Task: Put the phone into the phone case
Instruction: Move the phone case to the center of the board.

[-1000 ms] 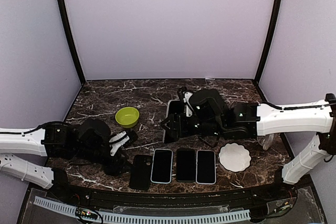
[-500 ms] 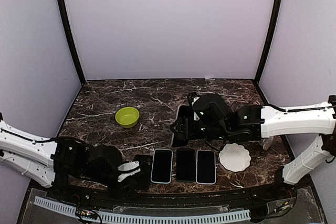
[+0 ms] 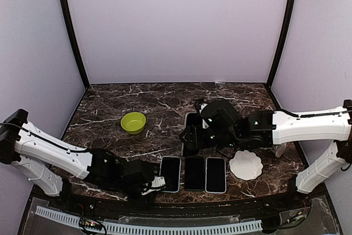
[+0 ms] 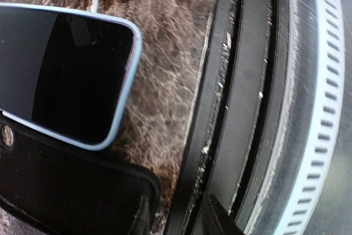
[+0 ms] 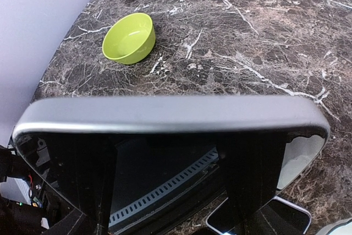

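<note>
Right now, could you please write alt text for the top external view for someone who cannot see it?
The right gripper holds a phone mid-table; the left gripper is low at the near edge beside a row of three phones. A green bowl and white dish sit on the marble table.

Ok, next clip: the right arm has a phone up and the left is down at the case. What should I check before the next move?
1. Grip of the right gripper on the phone, lifted: ok.
2. Hold of the left gripper on the phone case: cannot tell; only the case's corner shows by its fingertips.
3. Case free of the blue-edged phone: not ok; they lie edge to edge.
4. Case back from the table's near rim: not ok; its corner sits close to it.
5. Position of the green bowl: ok, well off to the side.
</note>
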### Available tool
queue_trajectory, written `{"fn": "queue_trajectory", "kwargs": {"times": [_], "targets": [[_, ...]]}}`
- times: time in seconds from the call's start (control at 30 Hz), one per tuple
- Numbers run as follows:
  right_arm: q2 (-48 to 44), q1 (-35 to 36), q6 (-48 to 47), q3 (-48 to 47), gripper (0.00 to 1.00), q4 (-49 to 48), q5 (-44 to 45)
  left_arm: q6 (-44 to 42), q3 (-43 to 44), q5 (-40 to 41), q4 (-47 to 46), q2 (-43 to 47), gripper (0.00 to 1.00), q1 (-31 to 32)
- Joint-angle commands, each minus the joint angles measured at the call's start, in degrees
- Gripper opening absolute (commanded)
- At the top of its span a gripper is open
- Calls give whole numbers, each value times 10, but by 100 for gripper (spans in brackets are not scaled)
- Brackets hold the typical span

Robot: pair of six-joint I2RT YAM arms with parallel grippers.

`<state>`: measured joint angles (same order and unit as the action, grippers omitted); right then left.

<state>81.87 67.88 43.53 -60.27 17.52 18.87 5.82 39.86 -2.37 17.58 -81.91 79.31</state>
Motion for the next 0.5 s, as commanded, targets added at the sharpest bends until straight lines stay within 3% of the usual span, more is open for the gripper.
{"fn": "queue_trajectory", "kwargs": {"times": [0.0,0.23,0.37,0.47], "targets": [[-26,3,-15,6,0,-44,-1,-42,25,43,4,-20,24,2],[-48,-1,-26,9,0,-36,9,-81,53,25,30,-34,23,2],[-60,-5,-32,11,0,-33,14,-106,77,-3,55,-49,26,2],[-66,-9,-37,11,0,-31,16,-126,109,-8,116,-91,27,2]]}}
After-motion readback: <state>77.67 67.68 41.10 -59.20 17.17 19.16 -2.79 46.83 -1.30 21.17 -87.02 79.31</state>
